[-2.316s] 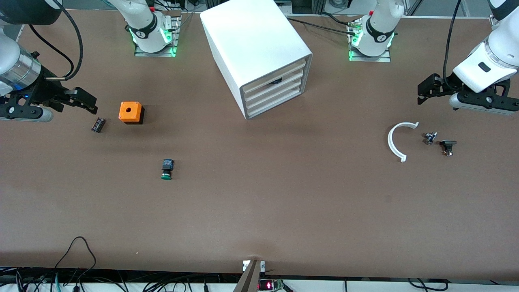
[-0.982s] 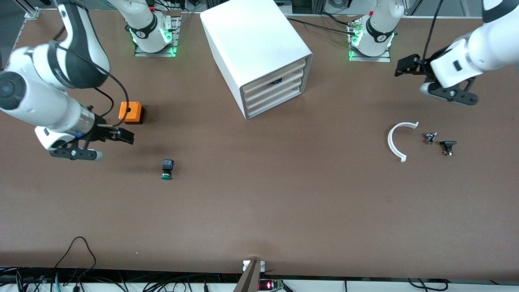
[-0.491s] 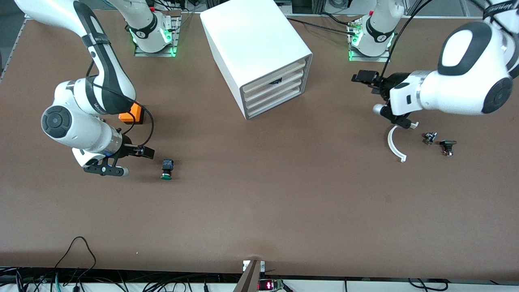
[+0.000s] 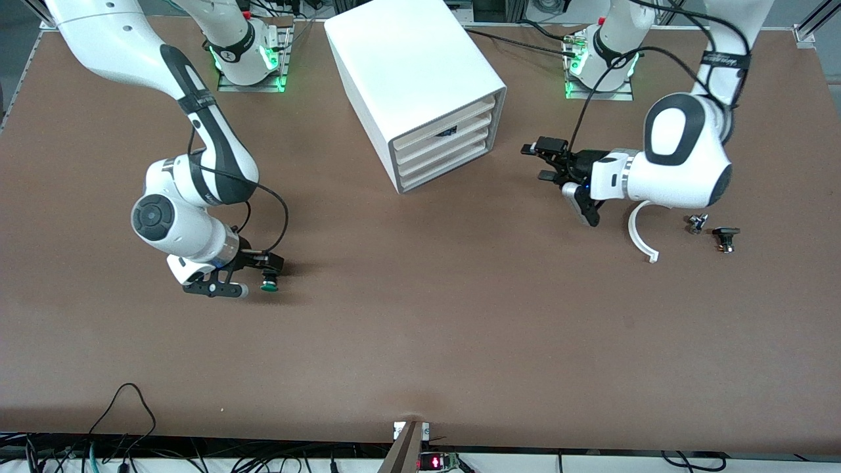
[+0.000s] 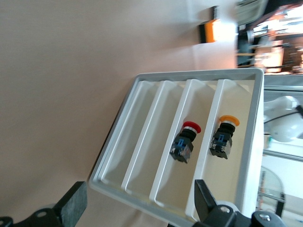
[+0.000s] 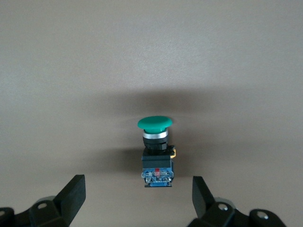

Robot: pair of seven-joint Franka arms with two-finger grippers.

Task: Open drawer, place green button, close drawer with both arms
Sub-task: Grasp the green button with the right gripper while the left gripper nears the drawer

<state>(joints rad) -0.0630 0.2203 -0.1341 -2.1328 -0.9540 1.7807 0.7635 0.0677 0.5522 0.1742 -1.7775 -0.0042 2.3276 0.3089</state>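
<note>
- Two arms work at one brown worktop (image 4: 420, 328); each carries one black two-finger gripper.
- Left of the frame's centre in the front view, the right gripper (image 4: 269, 266) sits low over the one button (image 4: 268, 284). Its jaws stand wide apart and hold nothing; in the right wrist view the two fingertips (image 6: 71, 194) flank bare worktop on either side of the button (image 6: 156, 151), apart from it.
- The button lies on its side on the worktop, green cap toward the front camera, black-and-blue body partly under the gripper.
- At upper centre stands one white cabinet (image 4: 407, 66) with four alike drawers stacked in its front; the drawer (image 4: 453, 164), the lowest, is flush and shut. The left wrist view shows two buttons in the cabinet, one red-capped (image 5: 185, 141) and one orange-capped (image 5: 223, 137), in neighbouring levels.
- Right of centre, the left gripper (image 4: 548, 161) hangs above the worktop in front of the cabinet, well apart from it, jaws wide open and empty.
- At the right lie one white curved piece (image 4: 640, 230) and two small dark parts (image 4: 713, 230).
- Broad bare worktop spreads across the lower half of the frame, with cables along the bottom edge.
- No readable writing shows.
</note>
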